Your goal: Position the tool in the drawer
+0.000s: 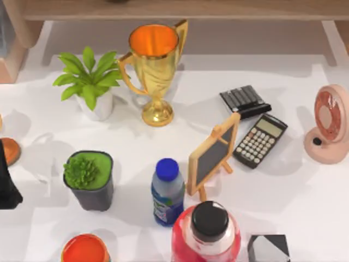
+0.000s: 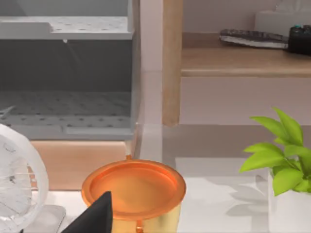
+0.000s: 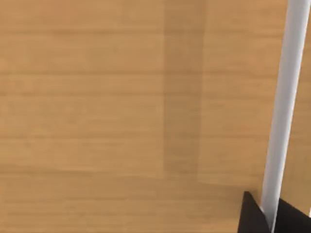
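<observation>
A pale wooden drawer front (image 3: pixel 97 97) fills the right wrist view, crossed by a white bar handle (image 3: pixel 286 97). My right gripper (image 3: pixel 272 217) is at that handle, one black fingertip tight on each side of the bar. I cannot single out any object as the tool, and neither gripper holds a loose object. My left arm (image 1: pixel 5 183) sits at the table's left edge. One of its black fingertips (image 2: pixel 95 216) shows just in front of a gold cup with an orange inside (image 2: pixel 133 187).
The table is crowded: a gold trophy (image 1: pixel 154 65), two potted plants (image 1: pixel 90 82) (image 1: pixel 88 177), two calculators (image 1: pixel 260 140) (image 1: pixel 245 100), a small chalkboard (image 1: pixel 214 154), a blue-capped bottle (image 1: pixel 167 191), a red bottle (image 1: pixel 207 232), a pink fan (image 1: pixel 330 123). A wooden shelf (image 1: pixel 163 8) runs along the back.
</observation>
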